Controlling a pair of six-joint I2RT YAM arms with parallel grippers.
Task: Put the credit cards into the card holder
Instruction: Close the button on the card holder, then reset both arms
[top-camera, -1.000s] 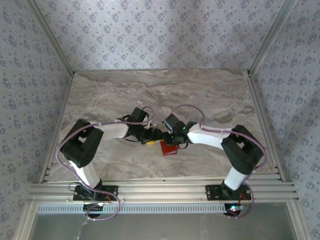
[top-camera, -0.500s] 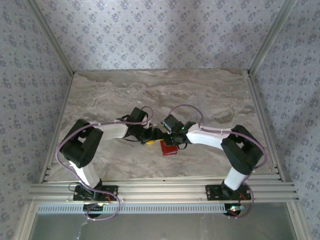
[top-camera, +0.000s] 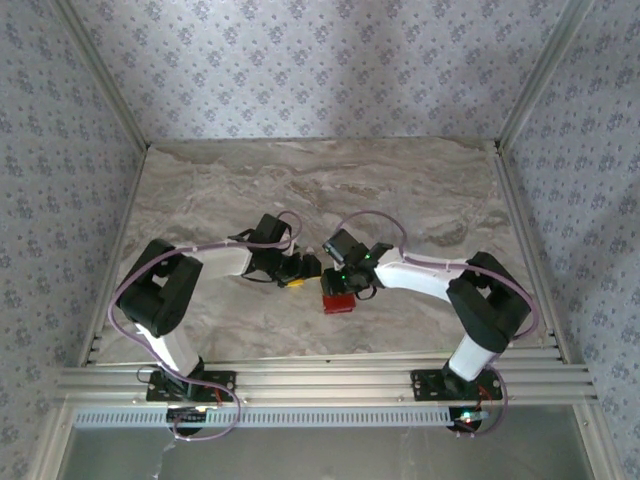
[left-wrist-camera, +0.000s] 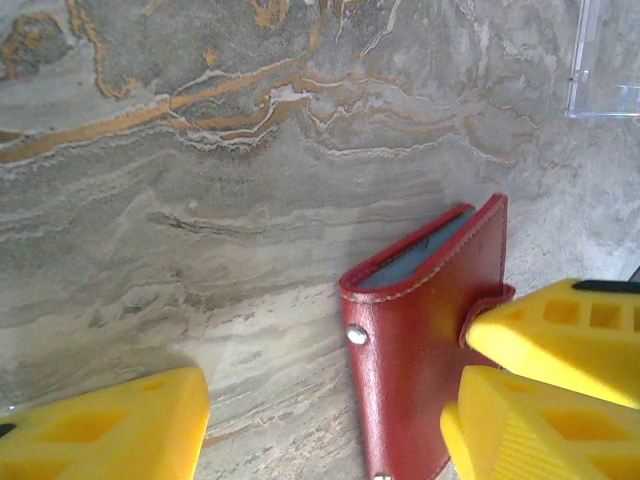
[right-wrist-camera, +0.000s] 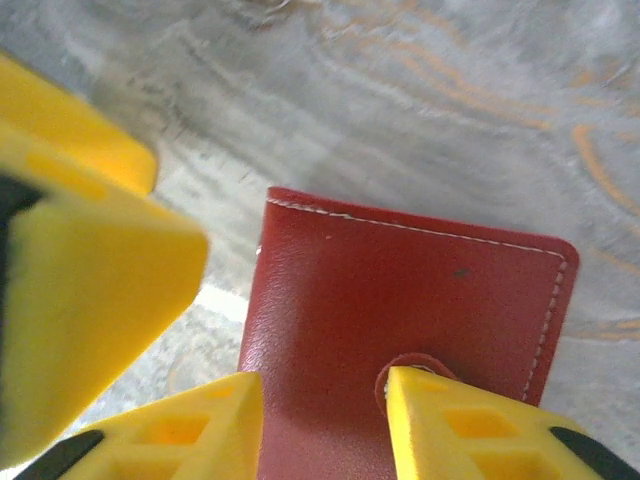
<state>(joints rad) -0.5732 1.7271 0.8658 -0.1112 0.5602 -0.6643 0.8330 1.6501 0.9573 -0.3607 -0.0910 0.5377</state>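
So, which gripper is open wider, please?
The left gripper: its fingers stand far apart, while the right gripper leaves a narrow gap above the card holder.

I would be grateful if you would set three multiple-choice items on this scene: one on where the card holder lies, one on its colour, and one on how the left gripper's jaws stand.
1. Where does the card holder lie?
A. On the table, between the left gripper and the right gripper
B. At the table's far left corner
C. At the table's far right corner

2. What colour is the card holder's outside?
A. Blue
B. Red
C. Green

3. How do the left gripper's jaws stand?
A. Shut on the card holder
B. Shut on nothing
C. Open

Answers:
1 A: the top view shows it mid-table, where the two grippers meet.
2 B: both wrist views show red stitched material.
3 C: the left wrist view shows its yellow fingers wide apart, with bare table between that finger and the holder.
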